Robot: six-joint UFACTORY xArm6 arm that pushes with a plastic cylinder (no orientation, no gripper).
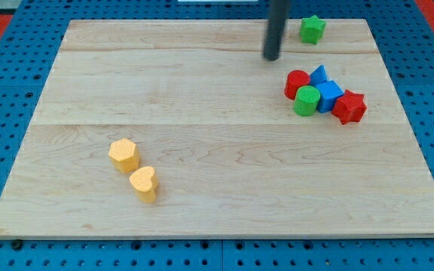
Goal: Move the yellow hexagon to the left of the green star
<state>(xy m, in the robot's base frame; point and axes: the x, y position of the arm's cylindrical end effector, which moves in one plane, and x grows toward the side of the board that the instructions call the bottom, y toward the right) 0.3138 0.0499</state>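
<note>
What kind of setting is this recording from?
Likely a robotics lab bench: a wooden board on blue pegboard, toy blocks like the yellow hexagon and green star, and my tip.

Two yellow blocks (124,154) (144,184), two green blocks (312,29) (305,101), two red blocks (297,83) (350,107), two blue blocks (320,74) (328,96), eight blocks in all

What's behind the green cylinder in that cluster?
Behind the green cylinder sits the red cylinder, touching it, with the blue triangle further right. Their lower front faces are covered. My tip is apart, up left.
</note>
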